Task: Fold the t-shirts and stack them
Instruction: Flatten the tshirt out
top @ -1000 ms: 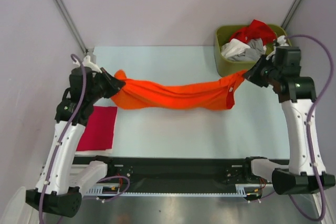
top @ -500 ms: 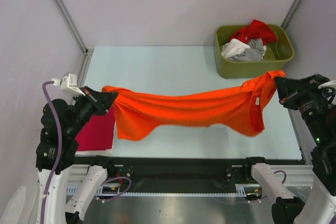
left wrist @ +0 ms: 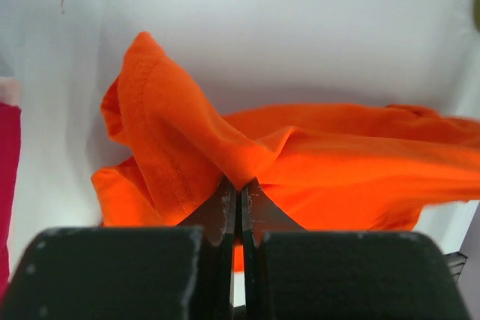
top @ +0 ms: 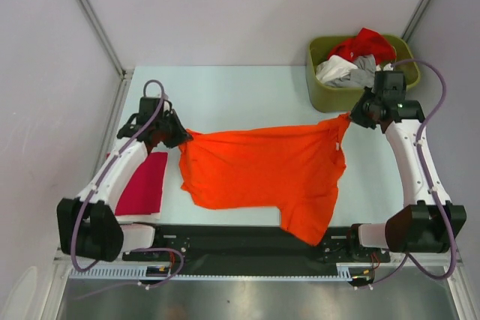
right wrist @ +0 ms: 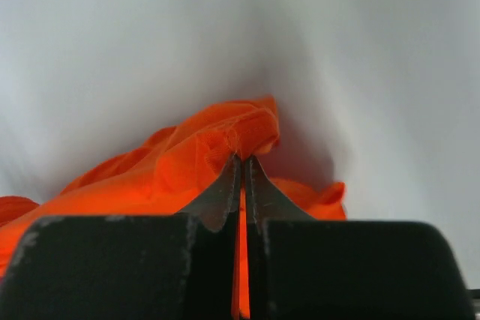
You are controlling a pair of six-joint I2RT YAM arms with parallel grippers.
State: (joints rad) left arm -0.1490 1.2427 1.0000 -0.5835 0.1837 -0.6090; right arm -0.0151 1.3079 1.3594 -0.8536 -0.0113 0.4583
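Note:
The large orange t-shirt [top: 262,166] is stretched across the table between both grippers, its lower part draping over the near edge. My left gripper [top: 180,134] is shut on its left corner; the left wrist view shows the cloth [left wrist: 315,162] pinched between the fingertips [left wrist: 225,200]. My right gripper [top: 352,118] is shut on its right corner, with the cloth [right wrist: 187,170] bunched at the fingertips [right wrist: 259,177]. A folded magenta-red t-shirt [top: 142,183] lies flat at the left. Red [top: 365,43], white [top: 334,70] and grey [top: 364,73] t-shirts are piled in the bin.
The olive-green bin [top: 330,97] stands at the back right corner, just behind my right gripper. The black rail [top: 247,249] runs along the near edge. Grey walls close in the left and right sides.
Both grippers have come down and forward from the raised hold. The orange t-shirt has gone from a twisted hanging band to a spread sheet on the table.

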